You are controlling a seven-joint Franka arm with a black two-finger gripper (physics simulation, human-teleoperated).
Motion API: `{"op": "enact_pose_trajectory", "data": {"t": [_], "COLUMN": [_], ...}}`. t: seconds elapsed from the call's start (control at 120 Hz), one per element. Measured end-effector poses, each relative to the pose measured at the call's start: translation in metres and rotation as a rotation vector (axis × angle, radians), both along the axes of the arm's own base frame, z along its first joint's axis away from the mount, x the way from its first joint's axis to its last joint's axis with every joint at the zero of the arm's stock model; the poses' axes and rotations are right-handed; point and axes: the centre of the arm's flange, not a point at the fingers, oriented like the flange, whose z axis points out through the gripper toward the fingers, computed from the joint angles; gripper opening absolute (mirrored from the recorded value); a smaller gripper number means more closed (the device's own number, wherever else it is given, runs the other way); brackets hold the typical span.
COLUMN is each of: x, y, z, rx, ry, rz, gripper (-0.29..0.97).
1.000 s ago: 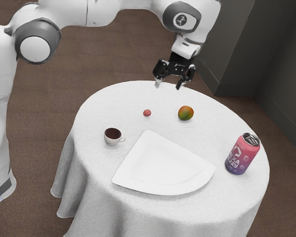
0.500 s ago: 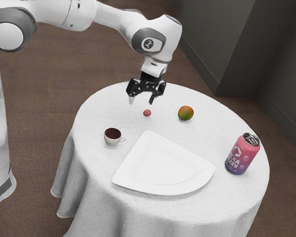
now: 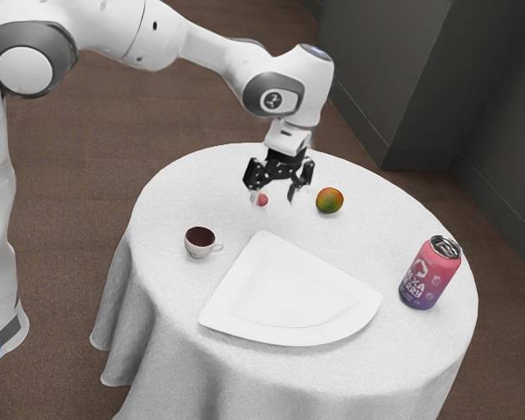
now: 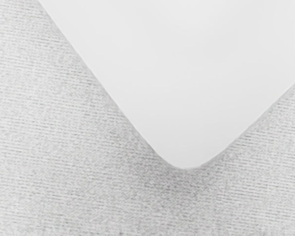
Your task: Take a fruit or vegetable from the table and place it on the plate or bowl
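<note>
The gripper (image 3: 272,199) hangs low over the far side of the round table (image 3: 171,197), black fingers (image 3: 291,194) pointing down and spread wide apart. Nothing is clamped between them. The small red fruit (image 3: 262,200) sits on the cloth in the gap, close to the finger on the exterior view's left and well off the other one. Whether that near finger touches the fruit is hard to call from this angle, so that stays open. The fruit looks to be resting on the table, not lifted.

Just to the exterior view's right of the gripper lies the mango (image 3: 329,200), green and orange, clear of the fingers and on the cloth. Nearer the camera is the white plate (image 3: 289,293), a fan shape with one rounded corner pointing up toward the gripper and bare on top. On the exterior view's left of the plate stands the coffee cup (image 3: 199,241), upright with dark liquid in it. Over at the exterior view's right edge of the table stands the pink soda can (image 3: 430,273), upright and well apart from everything else.

From the wrist camera, the plate's (image 4: 187,73) rounded corner lies flat on the woven white tablecloth (image 4: 49,172).
</note>
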Motion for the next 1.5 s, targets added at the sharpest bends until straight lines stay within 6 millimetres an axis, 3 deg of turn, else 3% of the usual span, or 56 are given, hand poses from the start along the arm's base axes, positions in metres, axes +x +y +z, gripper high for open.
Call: {"op": "enact_pose_trajectory", "data": {"t": [0.233, 0.433, 0.567, 0.625, 0.717, 0.75, 0.792, 0.842, 0.9, 0.958, 1.008, 1.058, 1.192, 1.283, 1.375, 1.5], "x": [-0.003, -0.004, -0.003, -0.005, -0.011, -0.016, -0.025, -0.04, -0.06, -0.07, -0.069, -0.061, -0.037, -0.028, -0.024, -0.018], "y": [0.019, 0.009, -0.003, 0.001, 0.037, 0.056, 0.08, 0.125, 0.176, 0.193, 0.185, 0.167, 0.102, 0.071, 0.061, 0.071], "z": [0.005, 0.01, 0.0, -0.004, 0.0, 0.015, 0.048, 0.07, 0.073, 0.055, 0.029, 0.016, 0.006, 0.005, 0.003, -0.006], "rx": [-0.003, -0.005, 0.014, 0.034, 0.047, 0.036, 0.015, 0.007, 0.016, 0.02, 0.024, 0.029, 0.039, 0.043, 0.047, 0.067], "ry": [-0.006, -0.008, 0.025, 0.049, 0.062, 0.04, -0.015, -0.045, -0.038, -0.004, 0.037, 0.052, 0.044, 0.035, 0.029, 0.024], "rz": [0.038, 0.047, 0.025, 0.024, 0.08, 0.108, 0.142, 0.217, 0.311, 0.345, 0.332, 0.296, 0.176, 0.123, 0.108, 0.133], "gripper": [0.68, 0.68, 0.68, 0.68, 0.68, 0.68, 0.68, 0.68, 0.68, 0.68, 0.68, 0.68, 0.68, 0.68, 0.68, 0.68]}}
